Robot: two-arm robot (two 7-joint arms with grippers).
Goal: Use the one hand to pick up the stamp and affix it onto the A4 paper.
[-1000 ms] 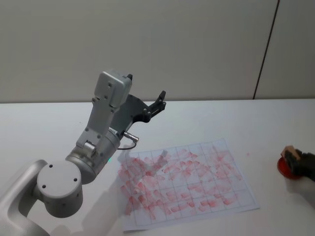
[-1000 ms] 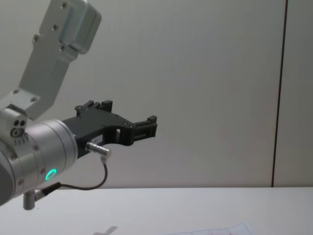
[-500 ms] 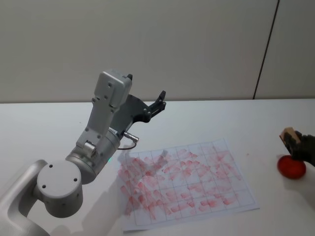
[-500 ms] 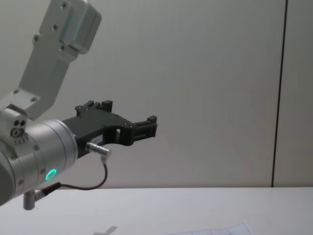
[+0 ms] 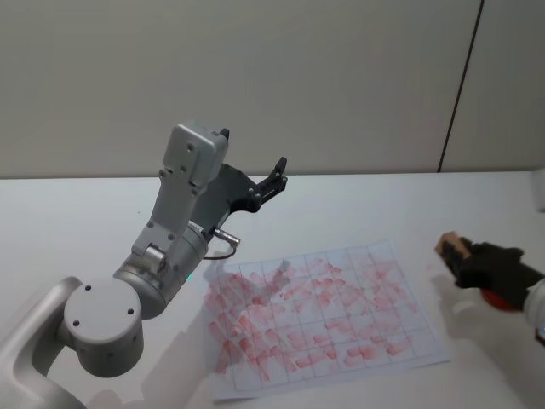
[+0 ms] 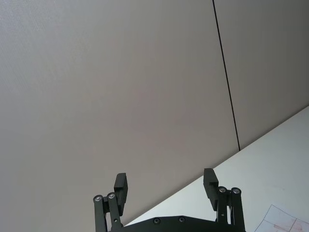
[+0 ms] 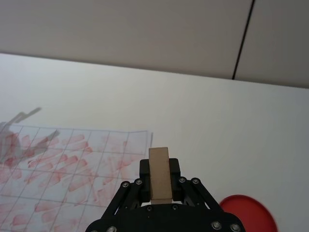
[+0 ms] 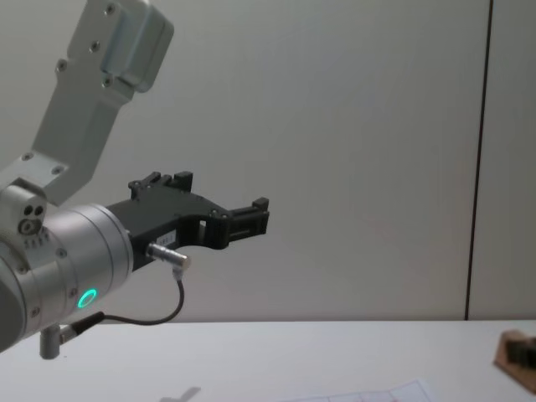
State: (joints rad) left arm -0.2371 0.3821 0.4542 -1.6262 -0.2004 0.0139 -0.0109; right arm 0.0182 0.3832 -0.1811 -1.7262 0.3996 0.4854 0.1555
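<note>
One small wooden stamp (image 5: 450,247), likely light, rigid and best pinched across its flat sides, sits clamped in the right gripper (image 5: 461,258) in the head view, just beside the right edge of the A4 paper (image 5: 341,341), near a red ink pad (image 5: 504,298). Left wrist view: the left gripper (image 6: 164,180) is parked high, jaws wide and empty. Right wrist view: the stamp stands upright, arm reaching toward the paper. Chest view: the stamp is low at the right.

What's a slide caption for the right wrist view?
Right gripper shut on the wooden stamp, pointed toward the red-marked A4 paper, red pad nearby.
</note>
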